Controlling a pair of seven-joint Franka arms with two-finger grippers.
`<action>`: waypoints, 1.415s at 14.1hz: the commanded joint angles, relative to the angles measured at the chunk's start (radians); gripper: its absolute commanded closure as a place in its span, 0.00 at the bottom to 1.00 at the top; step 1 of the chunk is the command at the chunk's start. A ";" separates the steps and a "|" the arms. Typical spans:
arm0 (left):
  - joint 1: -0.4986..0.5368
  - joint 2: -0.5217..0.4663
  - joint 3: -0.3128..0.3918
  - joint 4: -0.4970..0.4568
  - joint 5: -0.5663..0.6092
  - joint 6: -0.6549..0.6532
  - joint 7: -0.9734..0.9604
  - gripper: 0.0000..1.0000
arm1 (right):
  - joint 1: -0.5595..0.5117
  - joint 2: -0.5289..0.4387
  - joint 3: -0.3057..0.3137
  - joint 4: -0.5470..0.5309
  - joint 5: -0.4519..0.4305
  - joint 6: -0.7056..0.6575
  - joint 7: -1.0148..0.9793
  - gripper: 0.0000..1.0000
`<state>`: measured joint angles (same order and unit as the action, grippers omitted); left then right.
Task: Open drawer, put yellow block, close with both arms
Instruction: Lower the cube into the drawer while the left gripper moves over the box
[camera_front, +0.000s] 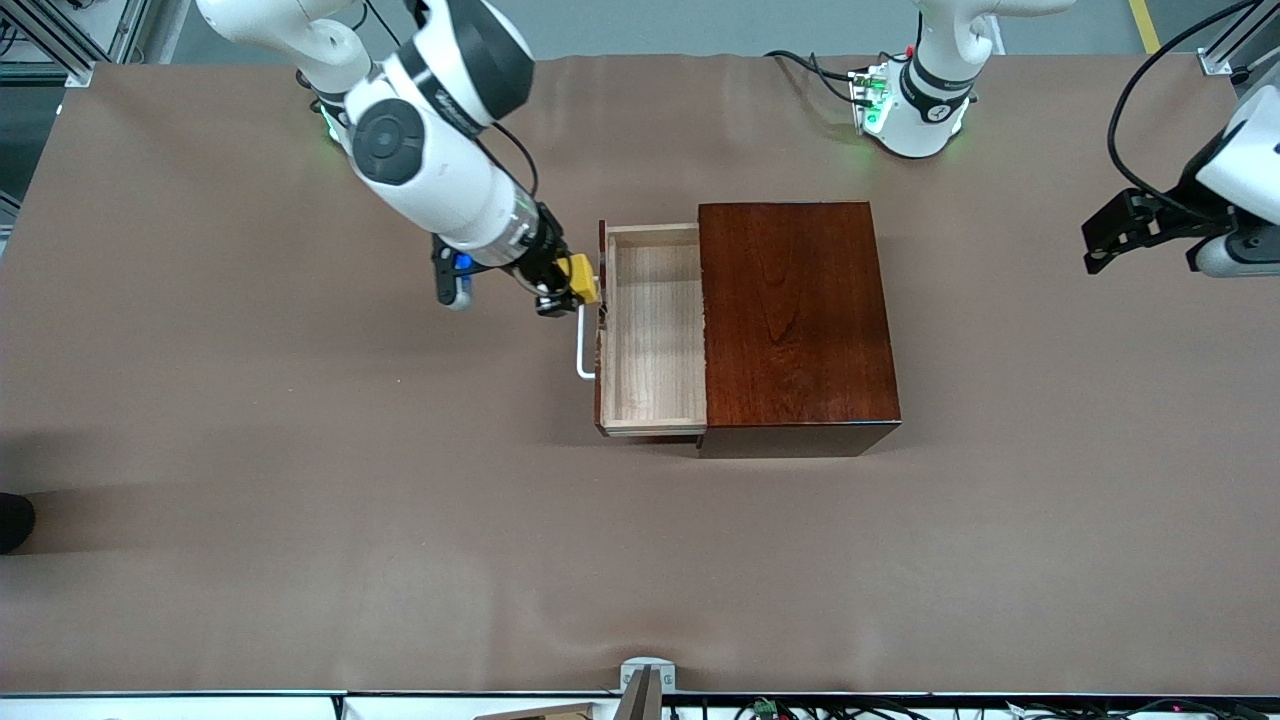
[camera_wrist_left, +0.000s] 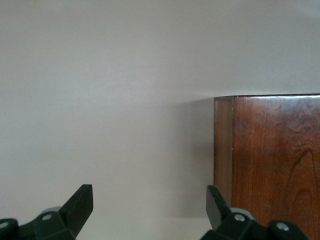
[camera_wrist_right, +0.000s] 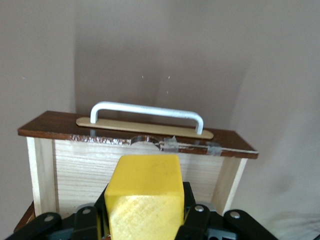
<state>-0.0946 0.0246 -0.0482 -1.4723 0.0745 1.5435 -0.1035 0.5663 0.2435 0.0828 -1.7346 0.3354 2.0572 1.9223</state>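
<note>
Pincers on the right gripper are squeezed onto the yellow block, one finger on each side of it. The gripper holds the block up in the air, over the drawer's front board and its white handle. In the right wrist view the block sits between the black fingers, with the handle and the pale wood of the drawer just past it. The drawer is pulled out of the dark red-brown box, toward the right arm's end of the table. The left gripper moves through the air near the left arm's end of the table, well apart from the box. Its fingers are spread wide and hold nothing, and one side of the box shows near one fingertip.
</note>
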 joint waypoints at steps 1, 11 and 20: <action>-0.019 0.038 -0.036 0.026 -0.015 -0.002 -0.066 0.00 | 0.036 0.055 -0.011 0.056 0.019 0.009 0.038 1.00; -0.103 0.159 -0.167 0.026 -0.001 0.090 -0.284 0.00 | 0.121 0.204 -0.012 0.109 -0.012 0.092 0.089 1.00; -0.252 0.314 -0.168 0.026 -0.001 0.233 -0.492 0.00 | 0.149 0.300 -0.014 0.124 -0.047 0.136 0.092 0.99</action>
<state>-0.3296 0.3143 -0.2195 -1.4687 0.0740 1.7637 -0.5829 0.6998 0.5269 0.0808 -1.6420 0.3092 2.1969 1.9907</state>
